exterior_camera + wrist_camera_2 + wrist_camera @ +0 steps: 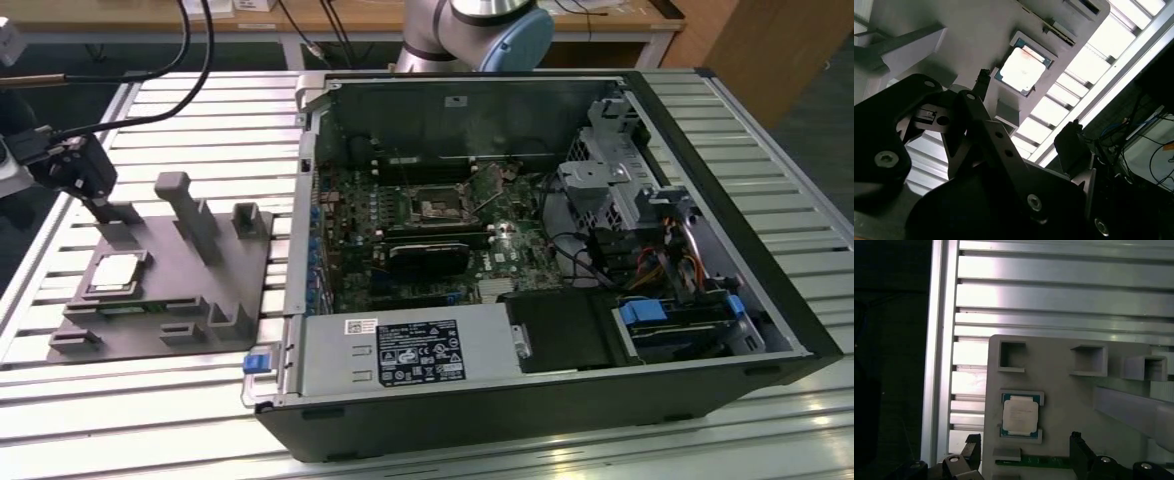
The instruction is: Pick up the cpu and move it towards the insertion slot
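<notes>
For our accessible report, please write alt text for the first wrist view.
The cpu lies flat in a recess of the grey fixture plate, which rests on a slatted metal table. The open tool hangs nearby, not touching it.

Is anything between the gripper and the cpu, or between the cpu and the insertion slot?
Nothing visible lies between the open gripper and the cpu, which sits uncovered on the grey fixture plate. Toward the insertion slot, the fixture's upright posts and the computer case's side wall stand between.
</notes>
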Controlling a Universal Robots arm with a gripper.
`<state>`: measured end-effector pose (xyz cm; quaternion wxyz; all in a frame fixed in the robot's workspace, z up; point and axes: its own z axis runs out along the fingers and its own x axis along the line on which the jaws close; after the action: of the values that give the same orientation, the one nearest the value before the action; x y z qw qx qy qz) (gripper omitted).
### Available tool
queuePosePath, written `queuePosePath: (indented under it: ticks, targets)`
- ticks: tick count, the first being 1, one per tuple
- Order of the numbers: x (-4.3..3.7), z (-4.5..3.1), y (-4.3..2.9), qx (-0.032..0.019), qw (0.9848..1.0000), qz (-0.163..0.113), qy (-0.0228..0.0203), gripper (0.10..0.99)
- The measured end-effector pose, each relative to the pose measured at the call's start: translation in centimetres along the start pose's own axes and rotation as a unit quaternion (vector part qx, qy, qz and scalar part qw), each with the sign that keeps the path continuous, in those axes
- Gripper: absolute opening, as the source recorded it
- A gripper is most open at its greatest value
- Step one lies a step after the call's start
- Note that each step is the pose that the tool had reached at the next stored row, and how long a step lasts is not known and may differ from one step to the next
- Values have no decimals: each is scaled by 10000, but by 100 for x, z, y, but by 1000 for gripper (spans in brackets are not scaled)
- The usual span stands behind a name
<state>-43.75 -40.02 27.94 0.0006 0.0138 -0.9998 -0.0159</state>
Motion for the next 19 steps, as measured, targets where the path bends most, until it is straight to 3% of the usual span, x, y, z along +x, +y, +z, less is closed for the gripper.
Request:
queuePosePath:
  ticks: [19]
  targets:
    - [0,124,-7,6,10000,-2,0,796]
